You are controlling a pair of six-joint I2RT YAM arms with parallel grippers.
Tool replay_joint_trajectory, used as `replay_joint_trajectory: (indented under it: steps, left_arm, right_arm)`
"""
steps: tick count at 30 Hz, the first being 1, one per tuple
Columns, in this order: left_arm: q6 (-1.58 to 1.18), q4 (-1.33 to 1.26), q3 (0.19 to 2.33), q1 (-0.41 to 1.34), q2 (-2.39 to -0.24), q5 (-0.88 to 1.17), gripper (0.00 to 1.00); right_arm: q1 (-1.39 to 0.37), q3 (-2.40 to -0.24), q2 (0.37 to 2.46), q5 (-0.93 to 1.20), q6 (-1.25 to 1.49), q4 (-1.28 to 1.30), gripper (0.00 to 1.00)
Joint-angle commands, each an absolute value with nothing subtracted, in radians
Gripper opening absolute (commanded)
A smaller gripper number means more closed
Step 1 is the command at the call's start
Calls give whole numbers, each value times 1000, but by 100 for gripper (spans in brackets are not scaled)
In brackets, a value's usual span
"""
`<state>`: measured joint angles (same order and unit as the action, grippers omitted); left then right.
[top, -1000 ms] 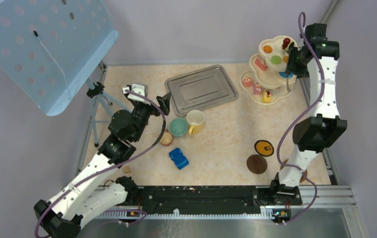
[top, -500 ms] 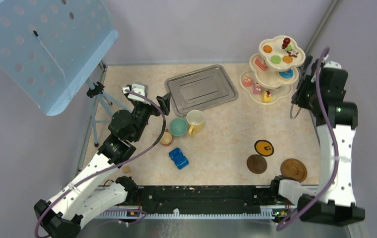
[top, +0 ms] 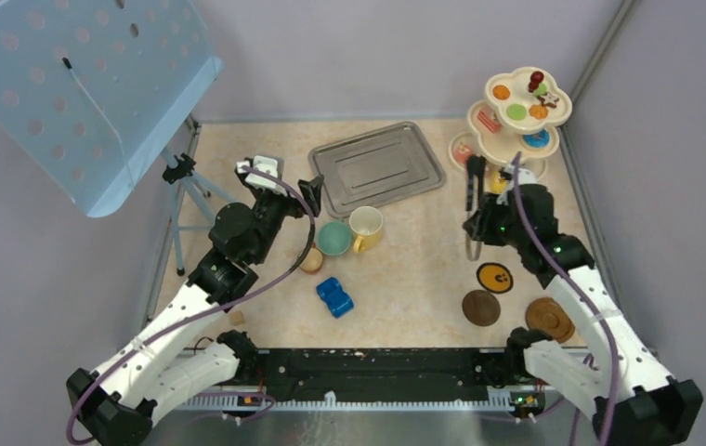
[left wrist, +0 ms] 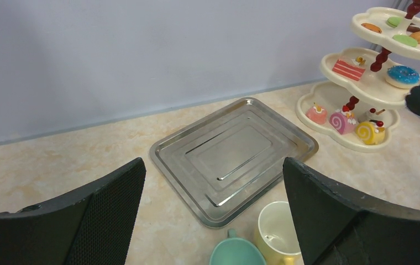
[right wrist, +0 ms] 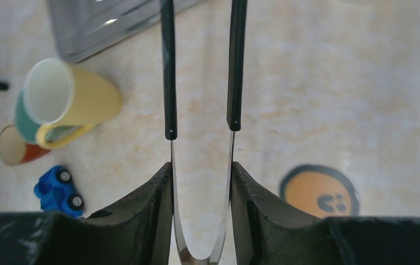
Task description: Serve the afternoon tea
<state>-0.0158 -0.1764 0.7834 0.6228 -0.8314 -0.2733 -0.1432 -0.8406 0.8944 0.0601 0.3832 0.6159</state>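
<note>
Here the right tool (right wrist: 201, 178) is pinching a pair of black tongs (right wrist: 168, 66) by the sprung metal end. One finger presses on each side, and the two tong arms stand slightly apart. Seen from above, the tongs point toward the far side, just left of the cream three-tier stand (left wrist: 305, 105) in the far right corner of the bench (top: 405, 269). The tong tips cannot be made out.

The left tool (left wrist: 213, 182) is spread wide and holds nothing. It hangs above the bench, near the left edge of the steel tray (top: 377, 167).

The toy cakes sit on the stand. A pink slice (left wrist: 348, 69) and a blue doughnut (left wrist: 402, 74) are on the middle tier, and a swirl roll (left wrist: 340, 120) and a yellow roll (left wrist: 369, 131) are on the lowest.

The teal cup (top: 333, 238) and the yellow mug (top: 365, 226) touch each other just near of the tray. The small brown cup (top: 310, 259) is beside the teal one. A blue toy car (top: 334, 296) lies near of the cups.

Three round coasters lie on the near right of the bench: one with an orange face (top: 494, 277), a dark one (top: 480, 308) and a lighter brown one (top: 550, 318).
</note>
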Motion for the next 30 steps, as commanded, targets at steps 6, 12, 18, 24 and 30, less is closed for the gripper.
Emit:
replay_joint_trajectory:
  steps: [6,12,18,24,30]
  left_arm:
    - [-9,-199,811,625,-836,-273,99]
    - [-8,-198,810,625,-839,-287,99]
    - [14,-197,813,625,-841,-294,99]
    - [22,-196,816,624,-841,-301,99]
    - [21,-196,818,626,-835,-295,99]
  right_arm:
    - [-559,-995,1185,-95,165,327,33]
    - [-556,-1424,1651,-203,23,510,35]
    - [-518,-1809,2040,-137,-53,661,36]
    - [-506,-2018,2260,-109,-58,720,37]
    - [-500,-2072,2342,-113,-62,726,43]
